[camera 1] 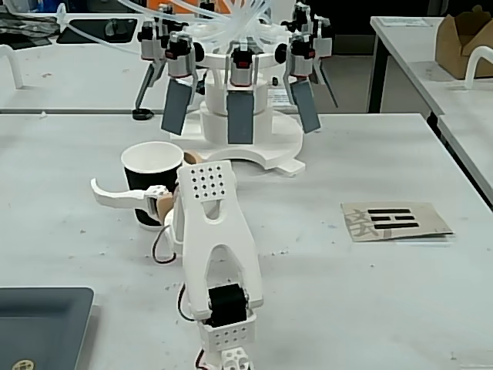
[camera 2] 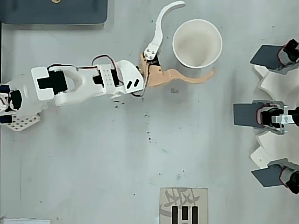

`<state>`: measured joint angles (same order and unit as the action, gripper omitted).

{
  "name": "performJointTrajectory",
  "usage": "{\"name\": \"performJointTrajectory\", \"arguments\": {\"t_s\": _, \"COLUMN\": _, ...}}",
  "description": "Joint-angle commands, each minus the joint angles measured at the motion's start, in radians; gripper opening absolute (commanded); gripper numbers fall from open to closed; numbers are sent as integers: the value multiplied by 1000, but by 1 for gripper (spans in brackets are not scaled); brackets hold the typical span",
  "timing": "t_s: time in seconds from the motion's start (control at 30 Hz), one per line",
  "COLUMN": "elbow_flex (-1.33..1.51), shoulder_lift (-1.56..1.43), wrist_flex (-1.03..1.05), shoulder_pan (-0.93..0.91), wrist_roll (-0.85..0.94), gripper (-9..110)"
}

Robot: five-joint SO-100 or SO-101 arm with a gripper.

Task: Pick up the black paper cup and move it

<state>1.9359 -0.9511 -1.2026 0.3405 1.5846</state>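
Standing upright on the desk (camera 2: 224, 154), the cup (camera 2: 197, 43) is sitting partly between the tool's (camera 2: 198, 37) spread fingers, ungripped. Risk, judged: the tan finger (camera 2: 187, 77) is lying nearly against the wall; closing off-centre could tip it.

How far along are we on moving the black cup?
Approach is nearly done: the open gripper brackets the black paper cup, white finger on one side, tan finger on the other. The cup stands on the table. Closing, lifting and moving remain.
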Motion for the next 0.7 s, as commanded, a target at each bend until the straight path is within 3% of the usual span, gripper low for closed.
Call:
{"name": "performJointTrajectory", "arguments": {"t_s": 0.0, "elbow_flex": -69, "shoulder_lift": -9, "wrist_flex": 12, "shoulder_pan": 17, "wrist_roll": -6, "gripper": 52}}
{"name": "performJointTrajectory", "arguments": {"t_s": 0.23, "elbow_flex": -118, "shoulder_lift": 15, "wrist_flex": 49, "shoulder_pan": 28, "wrist_roll": -11, "gripper": 51}}
{"name": "performJointTrajectory", "arguments": {"t_s": 0.67, "elbow_flex": -121, "shoulder_lift": 18, "wrist_flex": 55, "shoulder_pan": 34, "wrist_roll": -49, "gripper": 38}}
